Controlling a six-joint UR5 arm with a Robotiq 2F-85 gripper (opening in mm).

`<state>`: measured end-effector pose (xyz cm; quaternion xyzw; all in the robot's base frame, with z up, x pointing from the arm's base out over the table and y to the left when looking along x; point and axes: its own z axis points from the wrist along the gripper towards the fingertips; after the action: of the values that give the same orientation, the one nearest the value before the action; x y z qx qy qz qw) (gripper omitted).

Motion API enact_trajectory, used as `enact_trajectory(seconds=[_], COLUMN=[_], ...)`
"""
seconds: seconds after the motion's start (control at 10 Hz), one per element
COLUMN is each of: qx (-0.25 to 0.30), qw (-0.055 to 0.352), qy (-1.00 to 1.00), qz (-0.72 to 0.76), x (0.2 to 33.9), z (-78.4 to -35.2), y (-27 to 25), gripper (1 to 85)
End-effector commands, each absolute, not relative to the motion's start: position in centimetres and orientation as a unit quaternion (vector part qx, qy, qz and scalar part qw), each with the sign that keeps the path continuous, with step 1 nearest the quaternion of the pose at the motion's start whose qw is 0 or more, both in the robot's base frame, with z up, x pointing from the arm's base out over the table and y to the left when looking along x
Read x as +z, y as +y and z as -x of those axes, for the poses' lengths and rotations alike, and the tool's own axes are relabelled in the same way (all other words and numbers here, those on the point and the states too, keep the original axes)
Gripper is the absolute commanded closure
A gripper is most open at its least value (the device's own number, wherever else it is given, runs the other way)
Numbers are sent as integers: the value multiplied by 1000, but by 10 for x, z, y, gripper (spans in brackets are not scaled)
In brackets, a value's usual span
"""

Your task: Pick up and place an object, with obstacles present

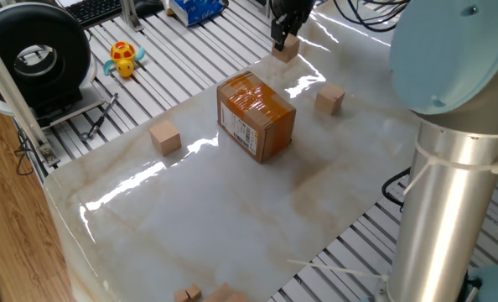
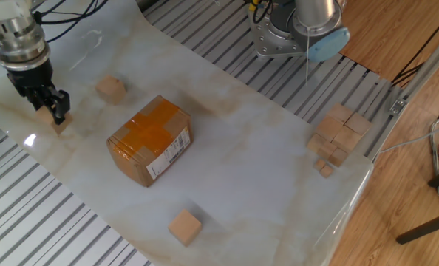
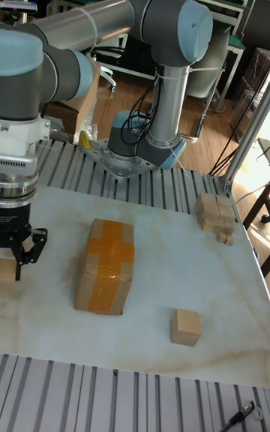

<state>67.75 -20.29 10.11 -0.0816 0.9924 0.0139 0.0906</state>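
Between the claw (image 2: 48,108) fingers a small light-tan wooden cube (image 2: 58,120) is pinched, held a little above the marble-patterned table (image 2: 264,170) near its edge; the lift is judged to be made so that the cube can be carried clear of the obstacle. Just beside the claw, toward the table's middle, a second loose cube (image 2: 111,90) is seen, and beyond that the taped cardboard box (image 2: 150,140) with its white label is set squarely in the middle, so any straight path across is blocked by it. Farther from the claw, past the box, a third cube (image 2: 185,226) is left near the front edge, and well apart, at the far corner, a stack of cubes (image 2: 337,135) is kept. Off the slab, a yellow toy (image 1: 123,59) is left on the slatted bench.
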Motion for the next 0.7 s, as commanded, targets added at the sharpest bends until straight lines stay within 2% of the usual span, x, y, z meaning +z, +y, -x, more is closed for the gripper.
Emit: enact_trajectory(seconds=[0.0, 0.1, 0.4, 0.6], qx=[39, 40, 31, 13], qw=[119, 112, 68, 67], qy=[988, 990, 997, 998], qz=[96, 82, 35, 13], x=[110, 118, 196, 203], z=[-688, -683, -646, -650], y=[-189, -186, -140, -122], gripper=[843, 843, 843, 843])
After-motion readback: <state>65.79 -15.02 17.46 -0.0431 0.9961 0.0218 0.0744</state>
